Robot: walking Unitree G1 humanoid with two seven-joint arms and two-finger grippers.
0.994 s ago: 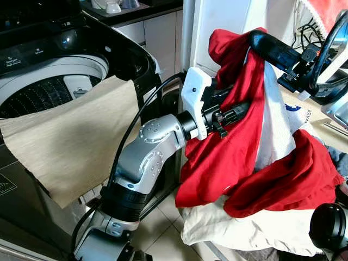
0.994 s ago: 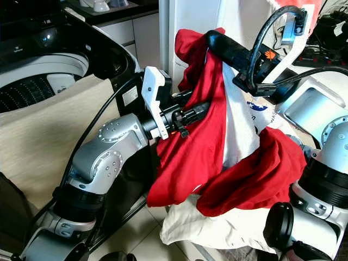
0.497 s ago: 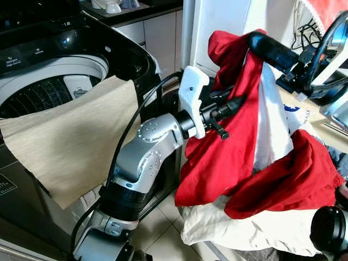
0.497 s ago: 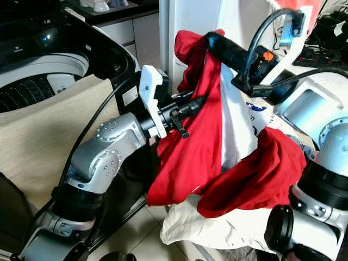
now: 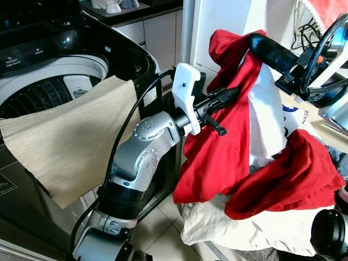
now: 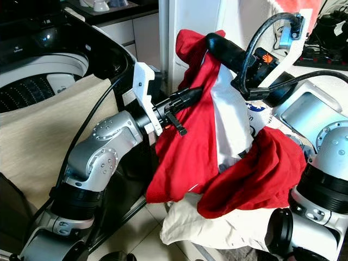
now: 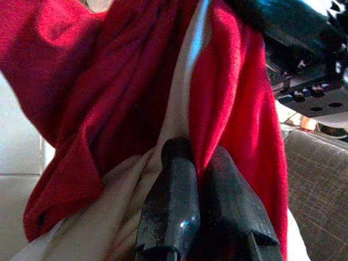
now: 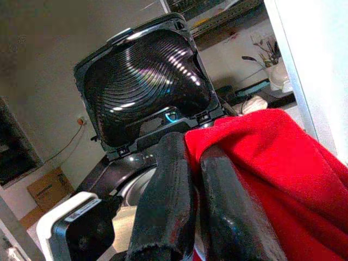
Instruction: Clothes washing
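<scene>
my right gripper [image 6: 213, 43] has its fingers pressed together on the top of the red and white cloth garment [image 5: 239, 157], holding it up high beside the black top-loading washing machine [image 5: 81, 51], well right of the drum. my left gripper [image 5: 231, 93] is poked into the red folds lower down, fingers pinched on a fold where the white stripe meets red in the left wrist view. a beige woven cloth [image 5: 70, 141] drapes over the washer's front edge and partly covers the drum opening [image 5: 49, 89]. risks: the garment hangs long and its tail rests on the cream fabric heap [image 5: 244, 228] below, so swinging it over could drag that along or snag the beige cloth; the black cable [image 5: 133, 125] on my left arm runs close to the washer rim. can't tell how much fabric either grip holds, or what's inside the drum.
</scene>
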